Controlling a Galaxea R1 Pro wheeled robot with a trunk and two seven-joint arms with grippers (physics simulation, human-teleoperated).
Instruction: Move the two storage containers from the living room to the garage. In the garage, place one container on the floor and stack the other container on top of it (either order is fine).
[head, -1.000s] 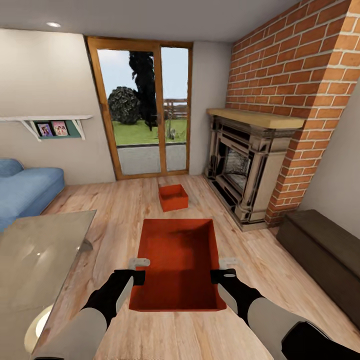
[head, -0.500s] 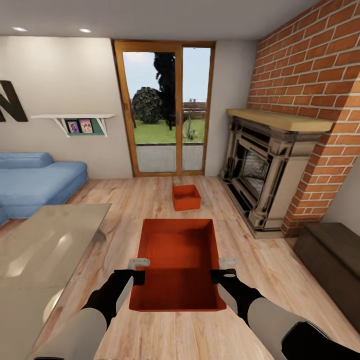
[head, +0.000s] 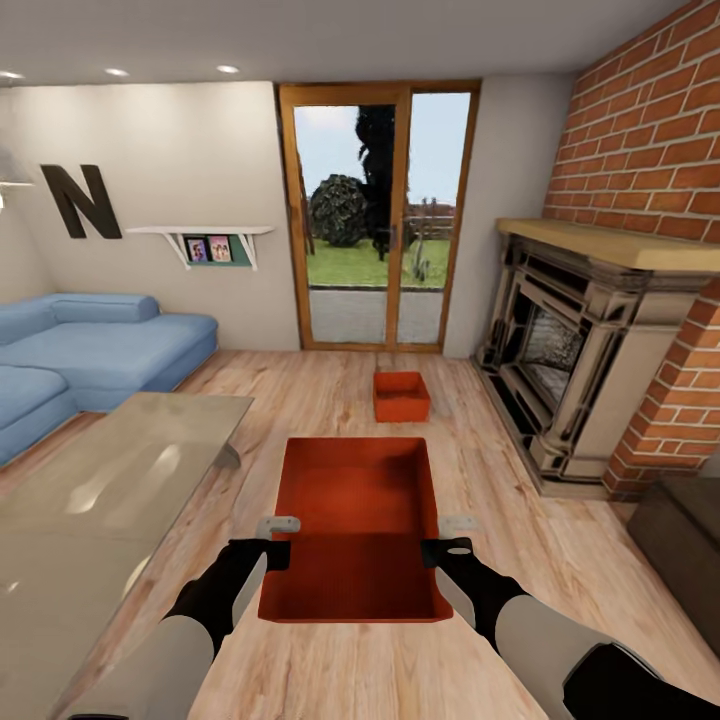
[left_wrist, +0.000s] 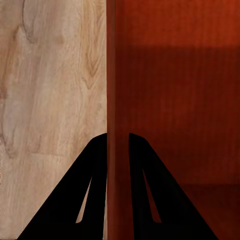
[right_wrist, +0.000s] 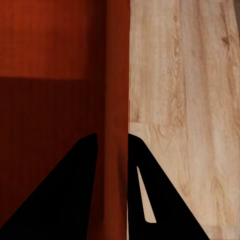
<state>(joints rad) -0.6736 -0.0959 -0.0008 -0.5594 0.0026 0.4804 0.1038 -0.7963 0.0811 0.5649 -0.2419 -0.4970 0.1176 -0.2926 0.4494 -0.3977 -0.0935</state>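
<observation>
Living room is showing in head view: wood plank floor (head: 300, 400), blue sofa (head: 110, 345), brick fireplace (head: 590, 370), glass door (head: 375, 220) at the back. Left tool (head: 277, 540) and right tool (head: 448, 538) are each gripping a side wall of the near storage container (head: 355, 525), holding it above the floor. Second container (head: 401, 396) is sitting on the floor near the door.

Left wrist: tool (left_wrist: 118, 150) is pinching the container wall (left_wrist: 117, 75), one finger each side.

Right wrist: tool (right_wrist: 112, 150) is clamping the wall (right_wrist: 117, 65) likewise.
</observation>
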